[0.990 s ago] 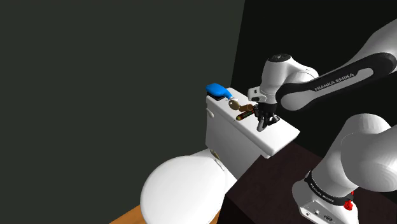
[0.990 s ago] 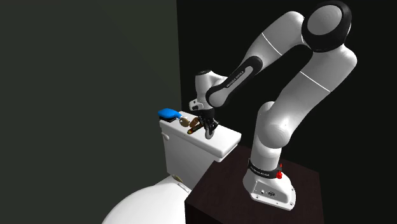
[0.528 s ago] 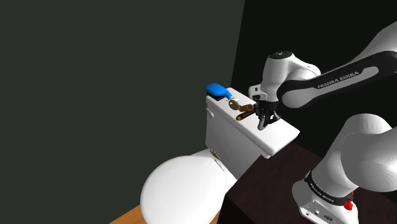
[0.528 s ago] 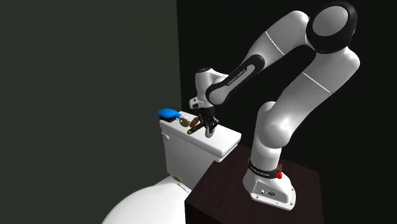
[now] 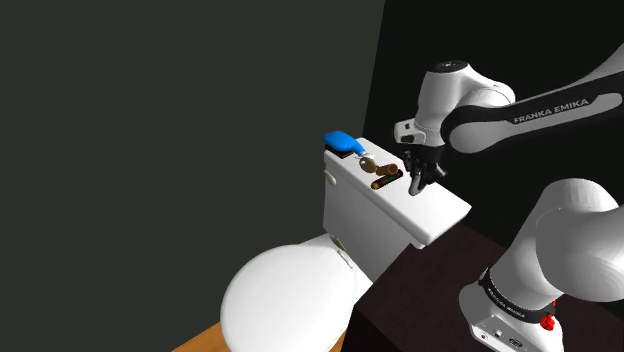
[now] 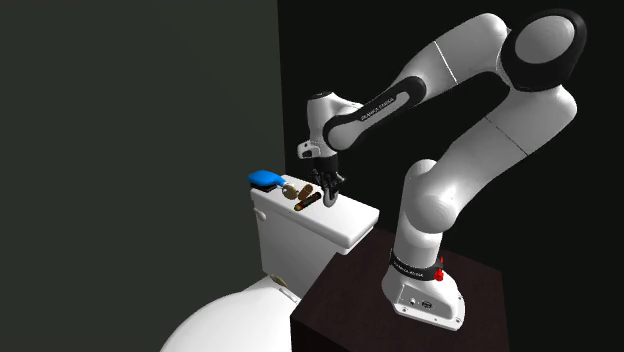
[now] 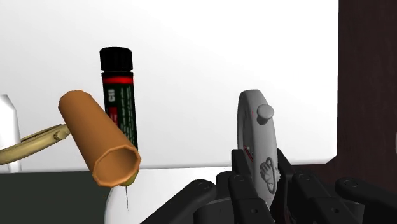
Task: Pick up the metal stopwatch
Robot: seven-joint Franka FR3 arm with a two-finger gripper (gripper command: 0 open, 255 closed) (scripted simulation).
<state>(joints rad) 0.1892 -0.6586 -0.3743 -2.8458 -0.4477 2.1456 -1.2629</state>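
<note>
Now black two-finger pincer [image 5: 417, 183] clamping grey round stopwatch [image 7: 257, 143] edge-on, hanging over white toilet tank lid [image 5: 440, 212], near orange hollow tube [image 7: 98, 137].

Two tubes [image 5: 386, 181] apparently crowd the tank lid [image 5: 440, 207] beside the pincer [image 5: 418, 183].

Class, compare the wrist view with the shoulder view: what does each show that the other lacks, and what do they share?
Wrist view: the black tube's red band and green label. Shoulder view: the white arm, blue object. Shared: the tank lid, brown cylinder, grey stopwatch in the gripper, toilet seat lid and dark stand.
</note>
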